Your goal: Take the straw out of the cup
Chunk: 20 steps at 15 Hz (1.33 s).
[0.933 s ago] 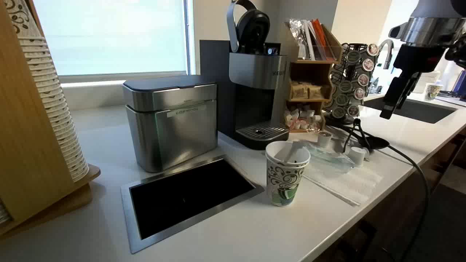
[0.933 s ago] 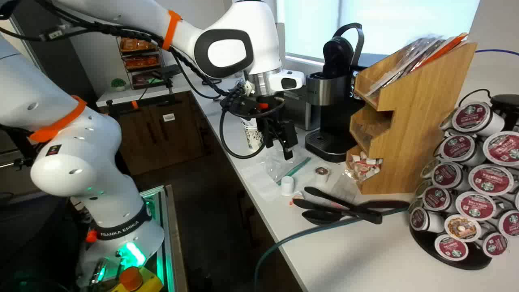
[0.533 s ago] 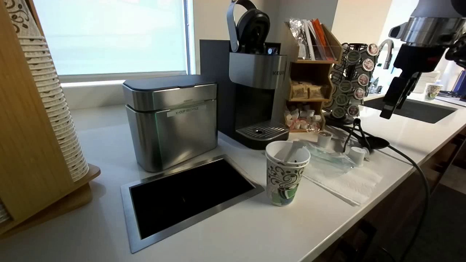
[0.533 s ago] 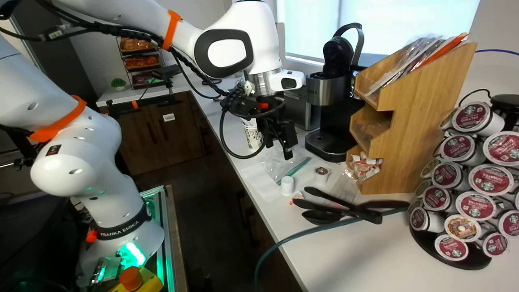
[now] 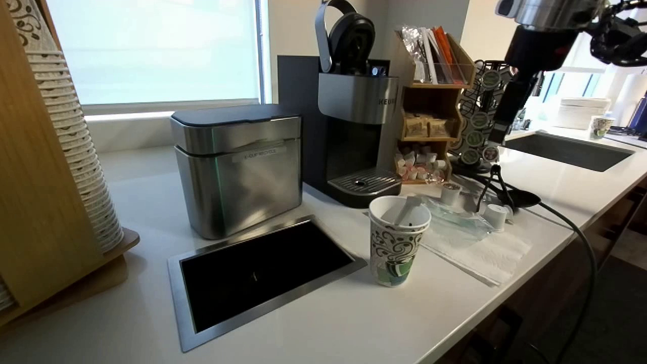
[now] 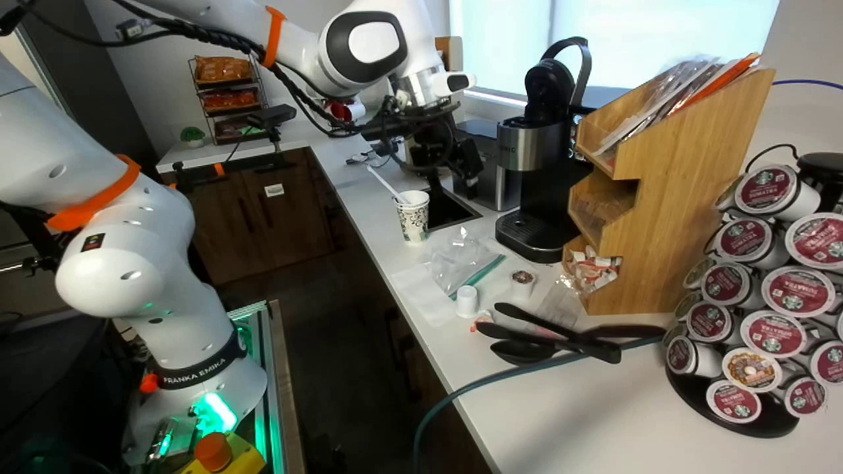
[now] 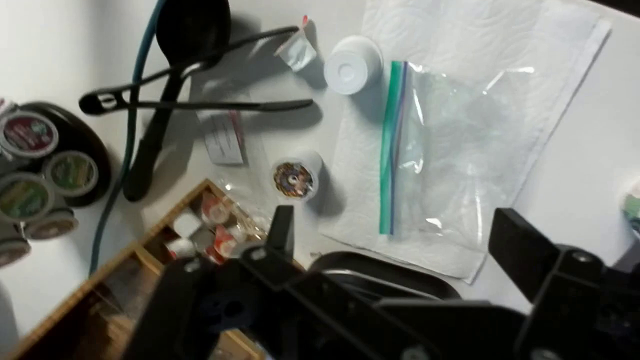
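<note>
The white paper cup with dark swirls and green printing (image 5: 397, 255) stands upright on the counter in both exterior views (image 6: 413, 222). The pale straw (image 6: 385, 182) leans out over the cup's rim; part of it also shows inside the cup (image 5: 408, 210). My gripper (image 5: 498, 133) is above the counter, apart from the cup. It also shows in an exterior view (image 6: 469, 176). In the wrist view the gripper (image 7: 395, 225) is wide open with nothing between its fingers. A sliver of the cup (image 7: 633, 206) shows at the right edge; the straw is out of that view.
A coffee machine (image 5: 359, 101) and steel bin (image 5: 242, 177) stand behind the cup, beside a dark counter opening (image 5: 263, 273). A plastic bag (image 7: 450, 150) lies on a paper towel (image 7: 560, 65). Pods, black utensils (image 6: 553, 336), a wooden organizer (image 6: 685, 197) and a pod rack (image 6: 770, 316) are nearby.
The arm has moved up in both exterior views and left in one. The cup and straw, partly hidden behind the gripper before, now show fully in an exterior view. The cup has not moved.
</note>
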{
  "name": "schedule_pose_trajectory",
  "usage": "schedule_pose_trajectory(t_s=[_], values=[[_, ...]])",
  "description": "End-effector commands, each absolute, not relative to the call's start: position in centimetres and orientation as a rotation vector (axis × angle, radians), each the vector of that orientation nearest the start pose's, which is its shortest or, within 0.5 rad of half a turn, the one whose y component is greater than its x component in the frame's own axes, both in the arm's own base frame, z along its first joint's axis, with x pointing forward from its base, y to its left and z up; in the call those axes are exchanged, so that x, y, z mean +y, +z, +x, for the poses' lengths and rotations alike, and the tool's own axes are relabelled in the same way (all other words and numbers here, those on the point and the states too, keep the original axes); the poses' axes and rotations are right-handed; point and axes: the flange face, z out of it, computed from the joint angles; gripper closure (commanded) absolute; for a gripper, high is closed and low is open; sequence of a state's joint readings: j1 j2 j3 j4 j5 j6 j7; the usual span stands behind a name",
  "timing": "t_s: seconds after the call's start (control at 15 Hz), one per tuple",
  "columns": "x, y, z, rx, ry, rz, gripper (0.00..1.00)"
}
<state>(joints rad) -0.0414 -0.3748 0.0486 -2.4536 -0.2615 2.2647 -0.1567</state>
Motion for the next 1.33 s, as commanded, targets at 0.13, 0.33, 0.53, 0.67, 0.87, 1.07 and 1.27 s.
schedule_pose_trajectory(t_s=[0.13,0.33,0.53,0.67,0.87,1.07,1.27], values=[[9.8,46.7,45.4,-1.030,-0.172,-3.233,0.00],[10.4,47.2,45.2,-1.045,-0.243,-3.241,0.00],[10.4,47.6,45.4,-1.097,-0.250,-3.225,0.00],[11.4,47.7,45.2,-0.826,-0.303,-3.320,0.00],[13.4,47.8,44.3,-0.558,-0.345,-3.419,0.00],[16.2,47.1,42.8,-0.307,-0.345,-3.499,0.00],[16.5,47.0,43.0,-0.366,-0.342,-3.465,0.00]])
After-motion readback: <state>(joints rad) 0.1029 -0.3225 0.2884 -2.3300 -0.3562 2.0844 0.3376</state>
